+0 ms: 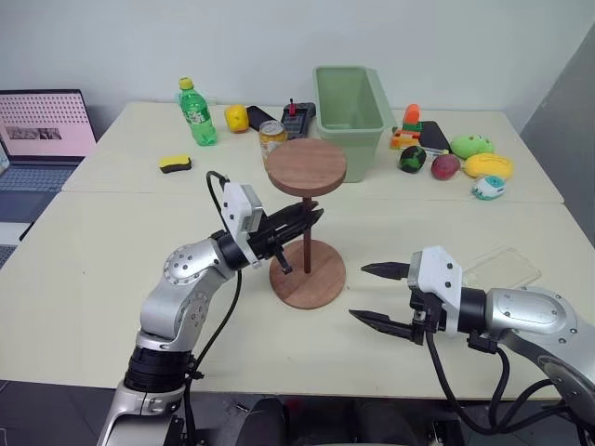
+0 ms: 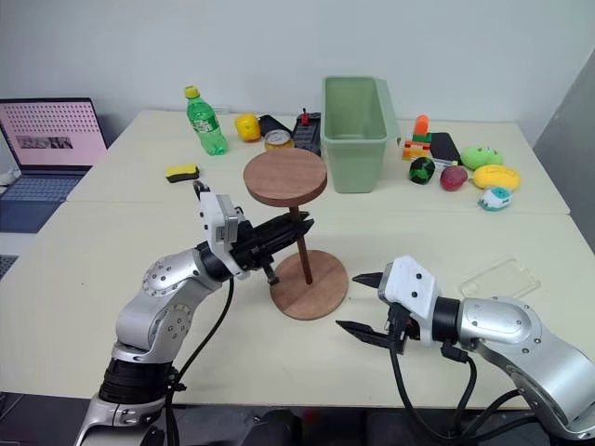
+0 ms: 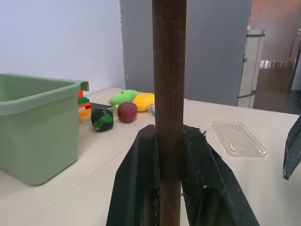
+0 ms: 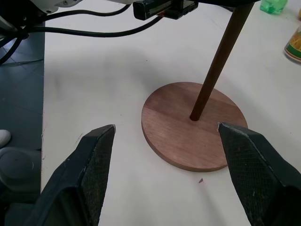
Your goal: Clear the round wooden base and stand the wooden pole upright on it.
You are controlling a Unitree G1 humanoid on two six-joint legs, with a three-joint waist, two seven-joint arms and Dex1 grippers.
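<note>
Wood on wood at the middle of the counter (image 1: pixel 112 269): from the left eye, the pole (image 1: pixel 306 242) is standing upright with its foot in the centre of the base (image 1: pixel 309 273) and its fixed disc (image 1: pixel 307 165) up top. The left tool (image 1: pixel 302 223) is clenching the rod about midway up, reaching in from the robot's left with its fingers lying roughly level, across the rod's vertical axis. The right tool (image 1: pixel 379 295) is hanging released, jaws wide, just to the right of the base and touching nothing. The left arm is clearly the nearer one.

From the right eye, the same picture is showing: the rod is leaning slightly, its top a touch left of its foot, so I judge it is not quite plumb yet. A clear tray (image 2: pixel 498 277) is lying well to the right, off the base.

Through the left wrist, the rod is running straight up between the two black fingers (image 3: pixel 141 188), both pressing its sides.

Through the right wrist, the open fingers (image 4: pixel 89 169) are framing the base, and the rod is meeting it right at the centre hole. The base is carrying nothing but the pole, so the clearing looks done; what remains is letting go without tipping it.
</note>
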